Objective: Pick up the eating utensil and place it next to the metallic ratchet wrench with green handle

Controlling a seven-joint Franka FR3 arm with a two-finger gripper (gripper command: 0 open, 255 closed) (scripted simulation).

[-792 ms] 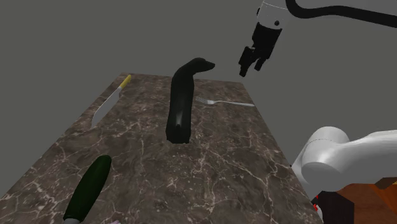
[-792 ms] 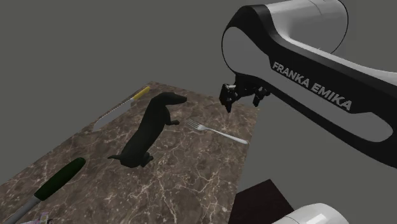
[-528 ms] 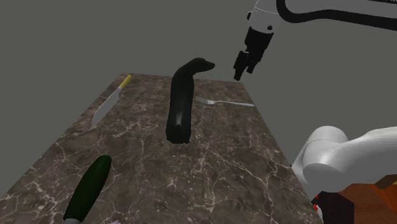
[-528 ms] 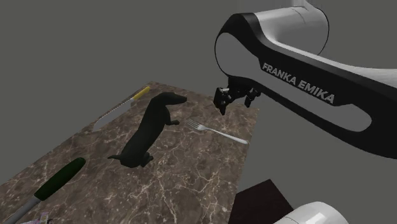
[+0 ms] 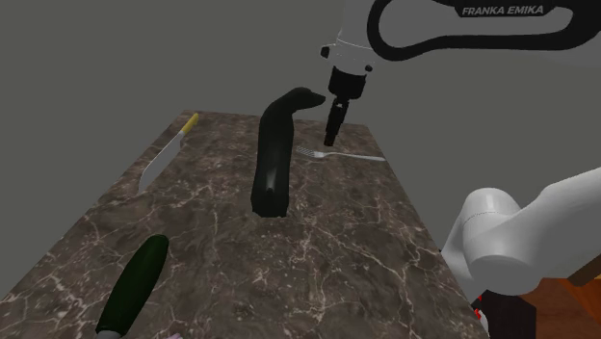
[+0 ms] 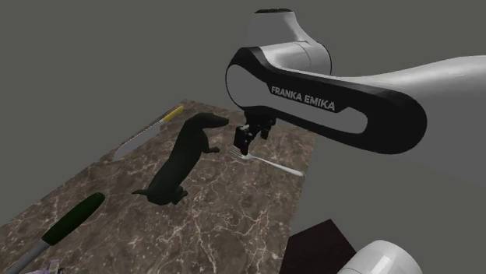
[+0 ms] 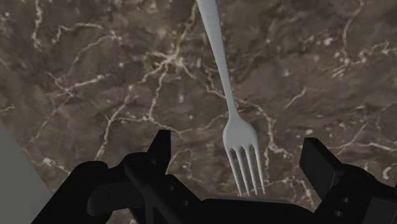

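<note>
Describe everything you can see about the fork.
The fork looks plain silvery grey, like metal, with four tines and a long, slim handle. It lies flat on the brown marbled table, near the far end in the shoulder view. Its tines point toward the black dog figure without touching it. The open end effector hangs over the tines with a finger on either side, not gripping.

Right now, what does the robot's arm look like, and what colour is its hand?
The arm is smooth, rounded and white, with black joint sections. One black section carries FRANKA EMIKA in white letters. The gripper is all black, with two blocky fingers.
</note>
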